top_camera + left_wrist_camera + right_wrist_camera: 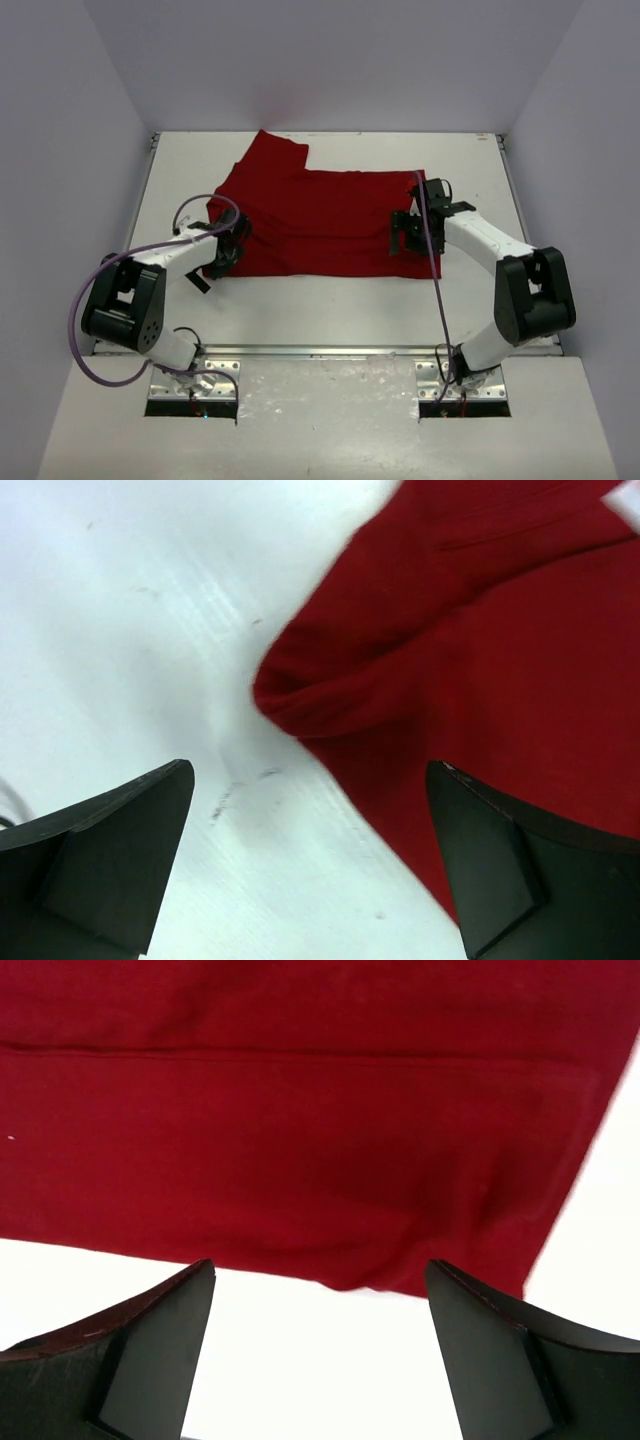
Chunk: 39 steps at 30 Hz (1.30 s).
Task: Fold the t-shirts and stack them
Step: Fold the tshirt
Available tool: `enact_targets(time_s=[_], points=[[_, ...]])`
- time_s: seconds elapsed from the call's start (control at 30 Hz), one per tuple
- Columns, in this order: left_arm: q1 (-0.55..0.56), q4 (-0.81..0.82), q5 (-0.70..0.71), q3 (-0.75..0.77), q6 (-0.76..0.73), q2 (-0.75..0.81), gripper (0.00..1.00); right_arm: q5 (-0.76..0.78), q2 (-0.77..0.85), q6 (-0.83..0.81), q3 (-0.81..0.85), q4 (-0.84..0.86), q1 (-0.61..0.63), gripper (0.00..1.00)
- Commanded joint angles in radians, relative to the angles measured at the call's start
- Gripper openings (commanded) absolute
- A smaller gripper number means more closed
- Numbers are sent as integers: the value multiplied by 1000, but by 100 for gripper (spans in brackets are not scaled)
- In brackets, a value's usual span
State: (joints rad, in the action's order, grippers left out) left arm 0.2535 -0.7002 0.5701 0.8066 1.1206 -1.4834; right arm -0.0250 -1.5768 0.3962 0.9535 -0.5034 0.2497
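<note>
A deep-red t-shirt (320,215) lies spread on the white table, one sleeve pointing to the far wall. My left gripper (232,245) is open over its near-left edge; in the left wrist view (310,865) the jaws straddle the shirt's edge (480,680), one over bare table, one over cloth. My right gripper (408,232) is open over the shirt's near-right part; in the right wrist view (320,1350) the red hem (320,1160) lies just ahead of the empty jaws.
White walls close in the table (330,310) on three sides. A purple cable (100,290) loops beside the left arm, and another (432,260) runs along the right arm. Metal base plates (330,352) line the near edge.
</note>
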Motion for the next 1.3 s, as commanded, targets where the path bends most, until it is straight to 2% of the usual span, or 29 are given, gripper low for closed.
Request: enact_targets(time_s=[0.0,0.2,0.23,0.27,0.33,0.4,0.43,0.5,0.57,0.67,0.77,0.87,0.93,1.03,1.13,1.23,1.27], points=[[-8,-13,17,-9,87,0,100,5,73,6,-18,5,-20,86],[-49,63,57,-7,48,-58,91,48,28,-14,-21,-6,-21,86],[-53,74,65,0,38,-69,85,60,17,-17,-18,-7,-21,85],[-57,76,68,5,33,-74,83,56,2,-17,-18,-7,-20,85],[-60,88,76,8,18,-75,83,42,-17,-22,-21,-4,-23,82],[-68,114,82,5,-2,-80,80,51,-63,-25,-15,-17,-26,76],[-72,123,85,3,-10,-86,78,56,-81,-29,-10,-23,-26,64],[-91,148,89,0,-30,-100,71,74,-115,-34,4,-41,-30,55],[-129,192,67,-6,-66,-120,61,117,-147,-43,11,-49,-33,55],[-175,229,47,-14,-99,-146,41,180,-184,-75,27,-50,-41,59],[-191,232,47,0,-108,-147,30,238,-242,-100,59,-95,-55,60],[-203,234,50,14,-125,-150,24,244,-291,-105,68,-136,-79,61],[-212,231,48,31,-136,-166,24,254,-302,-99,54,-146,-81,62],[-215,226,39,25,-145,-164,35,227,-292,-108,44,-141,-79,64],[-215,209,59,3,-130,-124,41,266,-281,-114,68,-173,-79,66],[-215,180,67,-9,-131,-51,47,232,-249,-117,106,-193,-78,67],[-215,171,62,-12,-130,-26,54,228,-236,-118,120,-207,-76,67]])
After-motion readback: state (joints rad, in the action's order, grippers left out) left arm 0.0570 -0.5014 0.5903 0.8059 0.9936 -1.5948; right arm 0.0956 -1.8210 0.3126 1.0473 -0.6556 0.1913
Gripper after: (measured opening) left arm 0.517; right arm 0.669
